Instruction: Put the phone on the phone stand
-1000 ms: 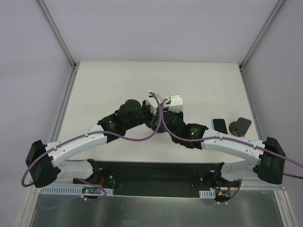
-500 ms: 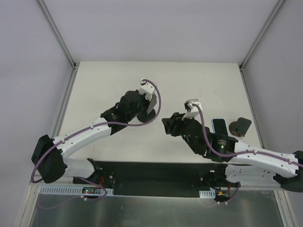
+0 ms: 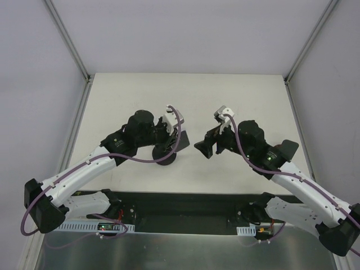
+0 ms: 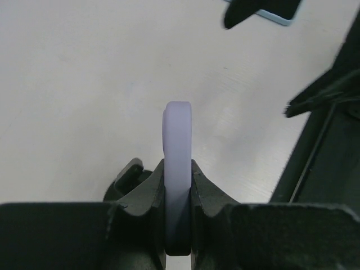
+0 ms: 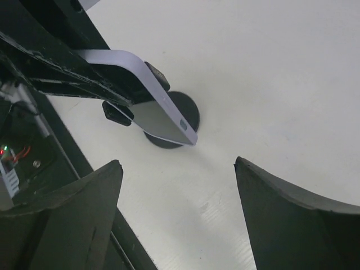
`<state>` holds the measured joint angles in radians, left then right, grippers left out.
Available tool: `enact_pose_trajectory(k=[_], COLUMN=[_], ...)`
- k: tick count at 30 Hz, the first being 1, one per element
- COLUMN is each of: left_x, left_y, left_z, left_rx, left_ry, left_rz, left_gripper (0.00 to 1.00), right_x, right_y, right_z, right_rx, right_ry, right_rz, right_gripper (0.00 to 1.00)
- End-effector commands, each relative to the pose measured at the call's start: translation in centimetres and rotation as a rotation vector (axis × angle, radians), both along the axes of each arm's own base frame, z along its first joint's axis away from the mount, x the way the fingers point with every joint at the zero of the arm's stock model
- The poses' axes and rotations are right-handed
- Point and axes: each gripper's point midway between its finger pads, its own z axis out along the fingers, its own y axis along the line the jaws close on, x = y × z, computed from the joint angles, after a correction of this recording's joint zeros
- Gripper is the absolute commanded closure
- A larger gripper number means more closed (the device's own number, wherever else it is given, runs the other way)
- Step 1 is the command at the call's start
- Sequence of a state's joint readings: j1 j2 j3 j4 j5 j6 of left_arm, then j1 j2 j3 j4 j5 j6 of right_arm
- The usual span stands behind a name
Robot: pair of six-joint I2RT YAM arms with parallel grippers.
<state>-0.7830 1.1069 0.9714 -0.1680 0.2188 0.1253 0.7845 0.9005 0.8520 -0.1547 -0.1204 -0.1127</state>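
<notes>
The lilac phone [image 4: 176, 140] has a smooth, satin edge; the off-white table [image 4: 79, 84] looks matt and faintly grainy.

phone [image 4: 176, 135]: lower end hidden inside left gripper [image 4: 177, 171]
phone stand [image 3: 289, 147]: disc base and lower plate hidden behind right arm [image 3: 292, 177]

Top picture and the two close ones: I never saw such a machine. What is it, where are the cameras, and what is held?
Two robot arms are fixed at the near edge of a white table. The wide picture looks down from above; each close picture comes from a camera on one wrist. The left hand is shut on a pale purple phone, with a round black disc close by. The right hand is open and empty. A dark stand sits at the right.
</notes>
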Motion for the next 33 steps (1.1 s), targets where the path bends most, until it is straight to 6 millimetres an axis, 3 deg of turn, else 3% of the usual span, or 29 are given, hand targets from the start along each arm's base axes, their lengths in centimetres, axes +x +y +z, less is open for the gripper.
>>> enact_pose_trajectory(k=[1,4,7,9,14,17,18,20,21,23,26,32,33], left_x=[-5.5,-5.5,-4.1,-4.4,-5.1,-3.3,-3.6,-2.7,-2.9,-1.9,-1.7,-2.1,-2.0], left_y=[-1.5,-1.4,-1.0,-1.2,-0.9,2.1,3.5,5.8,7.0,9.2,11.6,13.7,14.3], left_z=[5.7,5.7,5.8,6.4,11.0,14.4,16.0,17.4,18.4,18.4,18.6,18.0,18.0], left_rx=[-0.162,-0.156,-0.144,-0.172,-0.281,-0.345,-0.375,-0.392,-0.412,-0.409,-0.414,-0.407,-0.393], left_ry=[-0.041,-0.033,-0.028,0.004,0.008,-0.086,-0.138,-0.203,-0.242,-0.280,-0.316,-0.346,-0.366], left_rz=[-0.335,-0.343,-0.251,-0.250,-0.215,0.016,0.052,0.177,0.216,0.343,0.443,0.512,0.533], left_gripper=[1.00,1.00,1.00,1.00,1.00,1.00,1.00,1.00,1.00,1.00,1.00,1.00,1.00], right_x=[-2.5,-1.4,-1.2,-1.4,-0.2,1.4,1.4,1.3,1.0,1.0,0.2,-0.2,-0.3], right_y=[2.8,2.7,2.6,2.6,1.2,0.5,1.0,2.1,3.1,4.4,6.1,8.1,8.2], right_z=[-0.3,-1.7,-1.6,-1.5,-2.3,-1.8,-2.1,-1.2,-1.6,-0.4,-1.4,-1.9,-3.0], right_rx=[0.033,0.003,0.021,0.033,0.005,0.002,0.002,0.003,-0.003,-0.001,-0.110,-0.290,-0.331], right_ry=[-0.119,-0.095,-0.056,-0.046,-0.056,-0.101,-0.093,-0.103,-0.080,-0.114,-0.137,-0.126,-0.086], right_rz=[0.384,0.372,0.347,0.349,0.228,0.130,0.160,0.223,0.281,0.336,0.448,0.605,0.623], right_gripper=[0.16,0.15,0.14,0.13,0.12,0.13,0.15,0.18,0.23,0.28,0.39,0.43,0.44])
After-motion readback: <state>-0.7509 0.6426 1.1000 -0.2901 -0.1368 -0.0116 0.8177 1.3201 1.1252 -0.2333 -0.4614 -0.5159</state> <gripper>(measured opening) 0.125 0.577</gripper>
